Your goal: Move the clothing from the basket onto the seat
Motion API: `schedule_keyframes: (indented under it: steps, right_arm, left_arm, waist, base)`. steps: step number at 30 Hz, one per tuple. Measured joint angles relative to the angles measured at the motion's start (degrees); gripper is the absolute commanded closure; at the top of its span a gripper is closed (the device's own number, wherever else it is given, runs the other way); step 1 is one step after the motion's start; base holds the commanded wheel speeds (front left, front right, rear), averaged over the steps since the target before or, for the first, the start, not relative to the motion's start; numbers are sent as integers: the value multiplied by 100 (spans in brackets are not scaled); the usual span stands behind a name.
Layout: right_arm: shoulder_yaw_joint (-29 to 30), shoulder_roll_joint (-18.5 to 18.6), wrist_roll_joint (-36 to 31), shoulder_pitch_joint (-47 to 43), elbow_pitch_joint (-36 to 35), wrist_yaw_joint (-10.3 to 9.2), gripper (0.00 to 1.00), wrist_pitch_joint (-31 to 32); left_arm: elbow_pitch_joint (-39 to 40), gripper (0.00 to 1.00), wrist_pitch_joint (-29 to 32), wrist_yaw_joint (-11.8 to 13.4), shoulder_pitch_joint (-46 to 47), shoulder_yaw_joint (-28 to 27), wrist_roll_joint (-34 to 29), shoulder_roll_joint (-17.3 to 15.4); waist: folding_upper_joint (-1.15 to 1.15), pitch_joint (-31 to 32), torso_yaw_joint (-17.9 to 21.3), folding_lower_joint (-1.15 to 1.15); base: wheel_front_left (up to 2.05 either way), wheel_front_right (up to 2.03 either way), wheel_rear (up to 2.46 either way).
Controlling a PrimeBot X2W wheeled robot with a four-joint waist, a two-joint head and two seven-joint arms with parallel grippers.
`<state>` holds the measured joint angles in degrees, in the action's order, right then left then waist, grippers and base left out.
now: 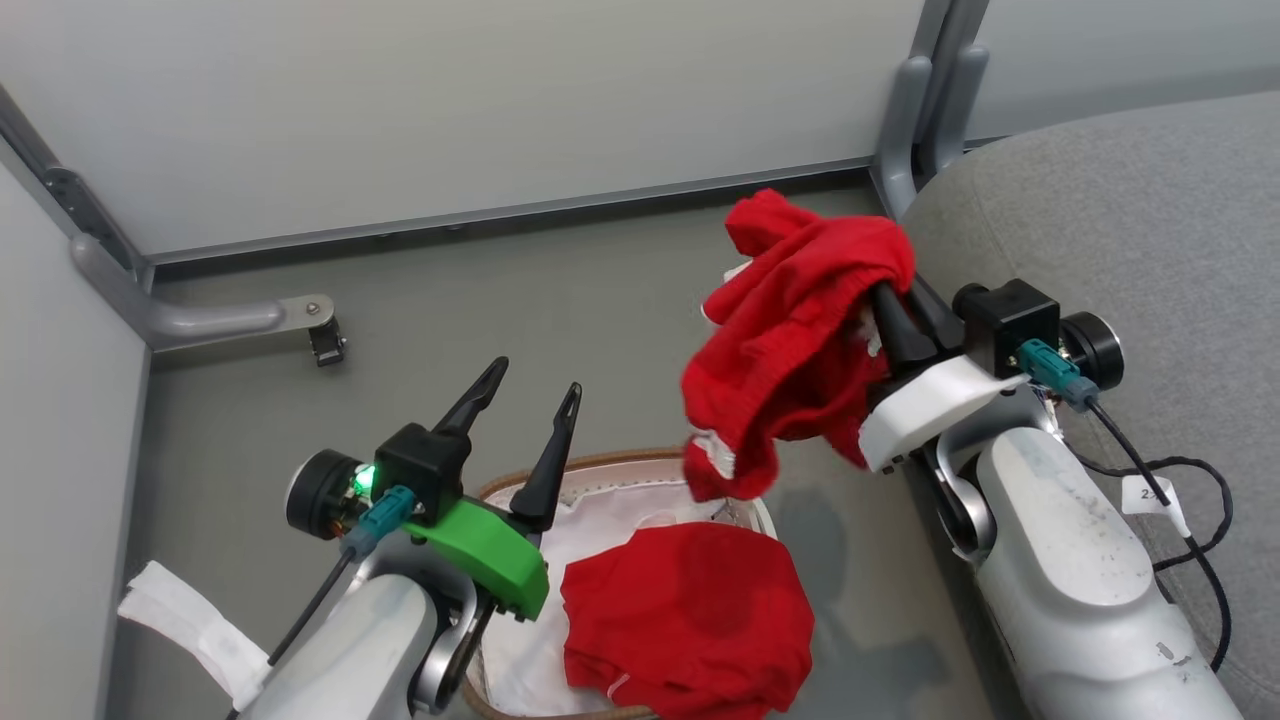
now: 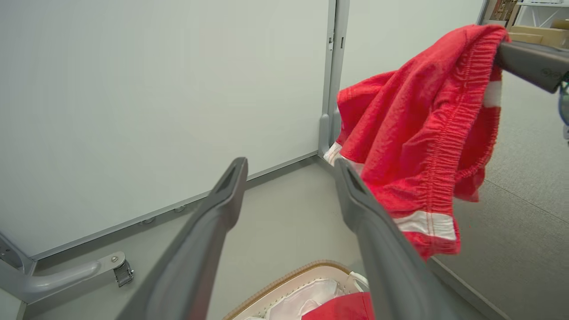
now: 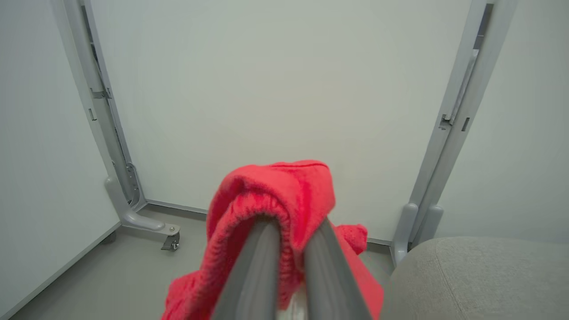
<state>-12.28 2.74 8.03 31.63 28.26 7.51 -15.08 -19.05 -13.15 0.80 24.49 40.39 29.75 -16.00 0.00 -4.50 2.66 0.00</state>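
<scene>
Left gripper (image 1: 536,375), 7 o'clock in the head view: jaws spread wide and empty, raised over the basket (image 1: 600,462) rim. Right gripper (image 1: 903,322), 3 o'clock: jaws closed on one red garment (image 1: 790,340), which hangs in the air above the floor, just beside the edge of the grey seat (image 1: 1150,220) at 2 o'clock. Second red garment (image 1: 690,620), 6 o'clock: crumpled on the white liner (image 1: 600,530) inside the basket.

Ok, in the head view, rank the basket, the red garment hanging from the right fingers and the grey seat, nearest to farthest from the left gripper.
From the left gripper:
1. The basket, just below it.
2. The hanging red garment, up to its right.
3. The seat, far right, beyond the garment.
</scene>
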Motion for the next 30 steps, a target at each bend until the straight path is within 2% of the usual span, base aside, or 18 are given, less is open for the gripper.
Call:
schedule_keyframes:
  steps: [14,21,30]
  right_arm:
    - [552,3,-432,-33,-165,1,100,-1]
    - [715,4,-605,-40,-346,1,100,-1]
    - [751,8,-495,-105,-459,1,100,0]
  left_arm:
    - [15,0,-148,47,-163,78,-73,293]
    - [5,0,-156,18,-129,185,-171,342]
    - [-36,0,-129,-22,52,322,-268,377]
  waist:
    - [0,-215,611,0]
    - [0,-405,1146,0]
    - [0,-698,1888,0]
  base:
    - [0,0,0]
    - [0,0,0]
    - [0,0,0]
